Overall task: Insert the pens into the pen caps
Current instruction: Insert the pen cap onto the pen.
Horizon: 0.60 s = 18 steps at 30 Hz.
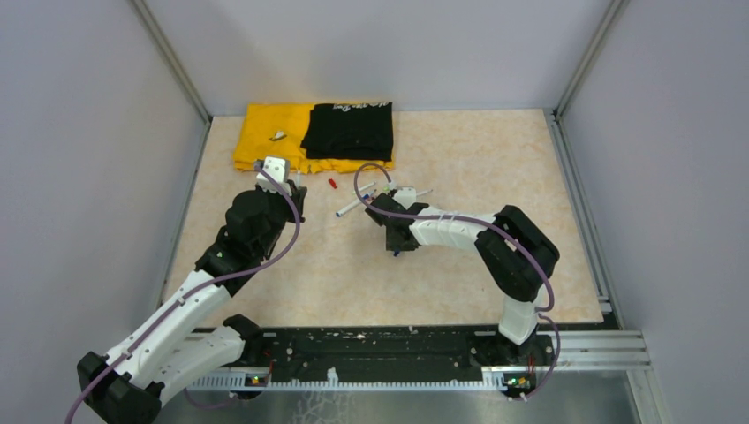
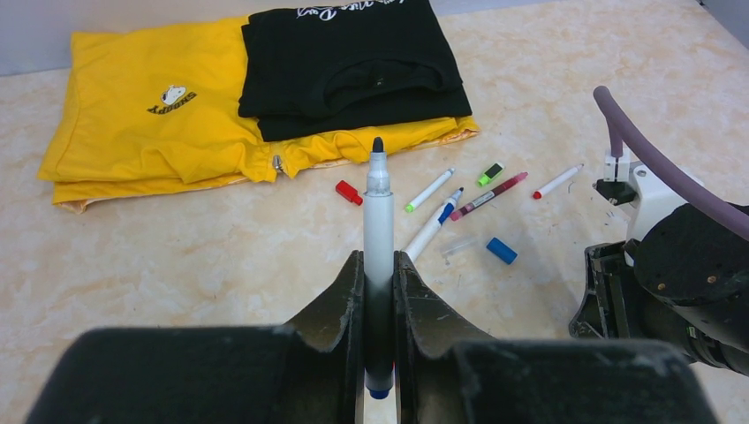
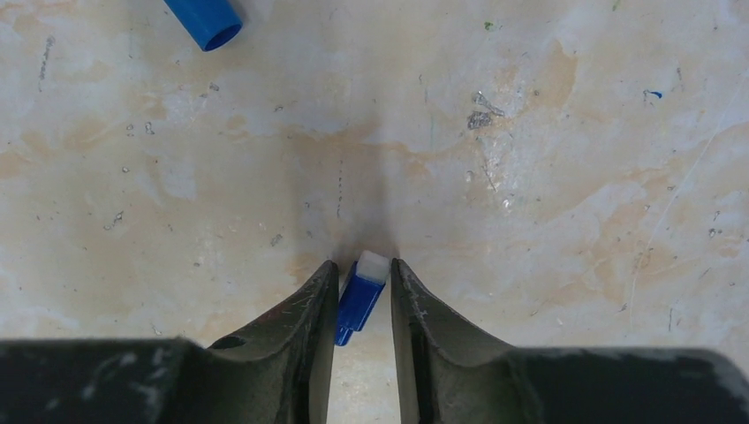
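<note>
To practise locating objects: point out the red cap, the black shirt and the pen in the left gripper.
red cap (image 2: 349,192), left wrist view, its middle.
black shirt (image 2: 353,62), left wrist view, folded front.
pen (image 2: 378,225), left wrist view, white barrel.

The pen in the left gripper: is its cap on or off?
Off. The pen shows a bare black tip, poking out past the left gripper clamping it.
</note>
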### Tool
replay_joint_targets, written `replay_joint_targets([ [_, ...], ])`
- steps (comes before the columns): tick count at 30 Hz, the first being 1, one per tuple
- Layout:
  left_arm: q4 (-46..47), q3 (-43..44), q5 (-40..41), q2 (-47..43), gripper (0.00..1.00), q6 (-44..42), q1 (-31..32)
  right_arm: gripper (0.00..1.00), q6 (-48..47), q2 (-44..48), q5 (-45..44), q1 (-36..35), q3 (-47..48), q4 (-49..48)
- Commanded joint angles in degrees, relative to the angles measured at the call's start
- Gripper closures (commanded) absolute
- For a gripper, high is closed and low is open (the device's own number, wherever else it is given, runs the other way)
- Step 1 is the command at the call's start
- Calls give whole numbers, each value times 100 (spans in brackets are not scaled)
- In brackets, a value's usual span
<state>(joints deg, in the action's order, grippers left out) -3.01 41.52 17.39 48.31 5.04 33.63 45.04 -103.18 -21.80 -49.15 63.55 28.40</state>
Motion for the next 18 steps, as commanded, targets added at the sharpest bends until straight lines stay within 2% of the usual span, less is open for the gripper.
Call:
replay_joint_targets([
  [1,52,91,-51,-62,100,-42,-11,74,68,8,445,-101,17,215],
  [10,63,85,-54,-71,100,-47,-14,84,-403,29,439,-101,87,228],
  [16,63,85,-76,-65,100,-38,-10,65,-610,166,383,-104,91,261],
  [18,61,85,-76,-61,100,-42,-14,63,-618,153,392,-103,118,306],
])
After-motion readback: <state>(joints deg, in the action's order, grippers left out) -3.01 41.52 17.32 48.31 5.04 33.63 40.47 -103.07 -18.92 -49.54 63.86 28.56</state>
